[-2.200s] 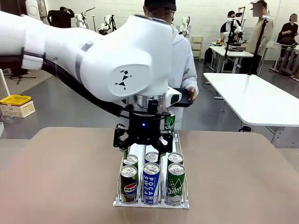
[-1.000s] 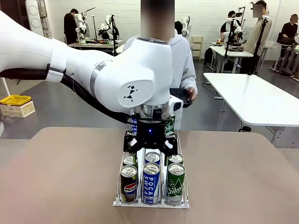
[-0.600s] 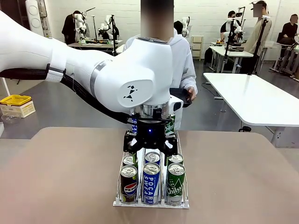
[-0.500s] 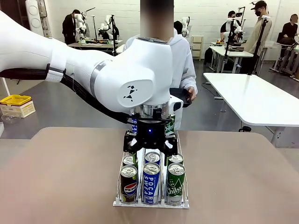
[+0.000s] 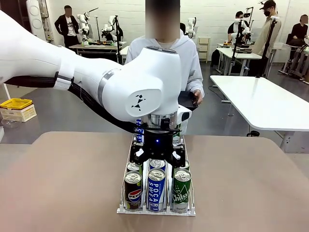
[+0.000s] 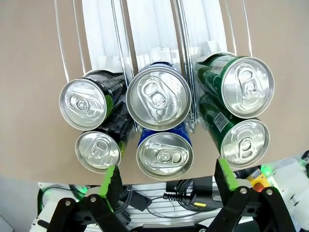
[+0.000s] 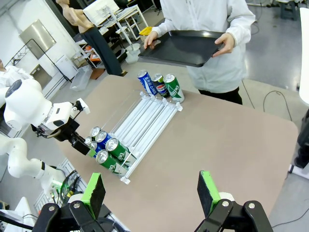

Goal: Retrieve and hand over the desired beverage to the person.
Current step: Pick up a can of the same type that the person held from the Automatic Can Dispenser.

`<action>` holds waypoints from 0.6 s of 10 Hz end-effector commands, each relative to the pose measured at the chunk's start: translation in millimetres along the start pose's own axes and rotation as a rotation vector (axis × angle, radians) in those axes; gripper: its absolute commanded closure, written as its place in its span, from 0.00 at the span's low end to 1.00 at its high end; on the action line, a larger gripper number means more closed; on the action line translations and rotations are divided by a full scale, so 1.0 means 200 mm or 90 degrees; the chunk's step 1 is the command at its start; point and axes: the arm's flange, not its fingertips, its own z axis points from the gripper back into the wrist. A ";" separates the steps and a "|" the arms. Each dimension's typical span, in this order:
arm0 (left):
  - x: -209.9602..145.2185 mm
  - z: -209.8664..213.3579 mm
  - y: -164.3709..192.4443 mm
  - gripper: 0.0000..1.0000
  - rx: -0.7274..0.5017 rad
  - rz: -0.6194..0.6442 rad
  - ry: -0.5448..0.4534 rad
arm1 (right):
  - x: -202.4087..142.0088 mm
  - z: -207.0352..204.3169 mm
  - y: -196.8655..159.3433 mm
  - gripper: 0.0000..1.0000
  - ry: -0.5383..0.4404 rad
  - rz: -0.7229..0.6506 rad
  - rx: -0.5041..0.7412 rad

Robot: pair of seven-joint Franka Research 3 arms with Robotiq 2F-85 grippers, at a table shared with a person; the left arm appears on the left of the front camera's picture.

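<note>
Blue can (image 6: pixel 164 154) lies below, between the left pincer's (image 5: pixel 158 157) spread pads, centred for a squeeze. Beyond, the person (image 7: pixel 207 14) holds a tray (image 7: pixel 186 48) to receive it. Right pincer (image 7: pixel 152 191) spread, idle.

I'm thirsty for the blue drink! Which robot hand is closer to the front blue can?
Left. The left gripper hangs open just above and behind the front blue can. The right gripper, open too, is high, far off to the side.

Six upright aluminium cans (image 6: pixel 158 98), in black, blue and green pairs, stand directly under the left claw (image 6: pixel 167 170). The person in a white hooded jacket (image 5: pixel 189 60) stands beyond it.
</note>
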 end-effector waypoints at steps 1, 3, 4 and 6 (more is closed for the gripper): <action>0.02 -0.02 -0.03 0.00 0.011 0.021 0.001 | 0.02 0.00 -0.01 0.00 -0.014 0.010 0.015; 0.03 -0.03 -0.01 0.00 0.008 0.032 -0.002 | 0.02 0.00 -0.01 0.00 -0.014 0.010 0.015; 0.04 -0.03 -0.01 0.00 0.007 0.035 -0.002 | 0.02 0.00 -0.01 0.00 -0.014 0.010 0.015; 0.06 -0.05 0.00 0.00 0.009 0.045 -0.003 | 0.02 0.00 -0.01 0.00 -0.014 0.010 0.015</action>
